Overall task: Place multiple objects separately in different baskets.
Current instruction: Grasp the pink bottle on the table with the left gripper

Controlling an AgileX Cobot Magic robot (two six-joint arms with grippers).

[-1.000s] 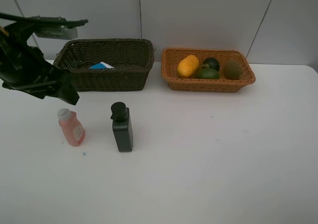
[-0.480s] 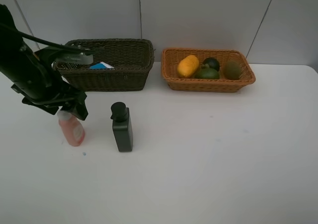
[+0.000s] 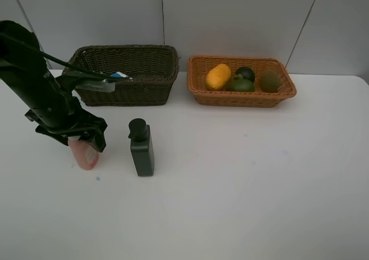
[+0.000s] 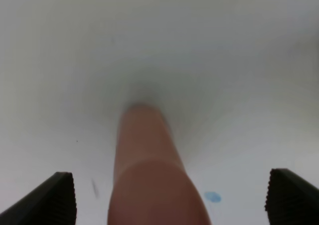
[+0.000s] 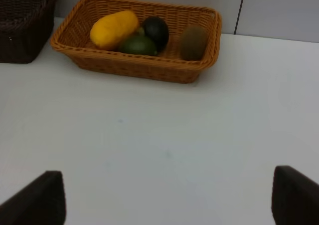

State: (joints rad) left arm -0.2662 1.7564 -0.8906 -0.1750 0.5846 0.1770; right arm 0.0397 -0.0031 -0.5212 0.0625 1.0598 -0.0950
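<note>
- Since a second ago, our left arm has swung down from beside the dark basket (image 3: pixel 124 74) and now stands over the pink bottle (image 3: pixel 84 155), hiding its cap in the high view.
- Our left gripper (image 4: pixel 169 197) is spread wide, one finger (image 4: pixel 56 197) on each side of the bottle (image 4: pixel 149 175) and neither touching it, so nothing is held yet.
- We judge the bottle light, smooth plastic, perhaps slippery and a little squeezable; it stands upright on the table (image 3: pixel 242 196), so we would take it around the body below the cap, where the sides are broadest.
- Just beside it stands the black pump bottle (image 3: pixel 141 149), upright and apart from the gripper.
- Our right gripper (image 5: pixel 167 205) is spread too, empty, above bare table.
- Behind, the dark basket holds something blue and white, mostly hidden by the rim and the arm; we cannot say what.
- Next to it, the orange basket (image 5: pixel 144 68) holds the mango (image 5: pixel 113 29), mangosteen (image 5: pixel 156 31), lime (image 5: pixel 138 45) and kiwi (image 5: pixel 193 42), crowded together.
</note>
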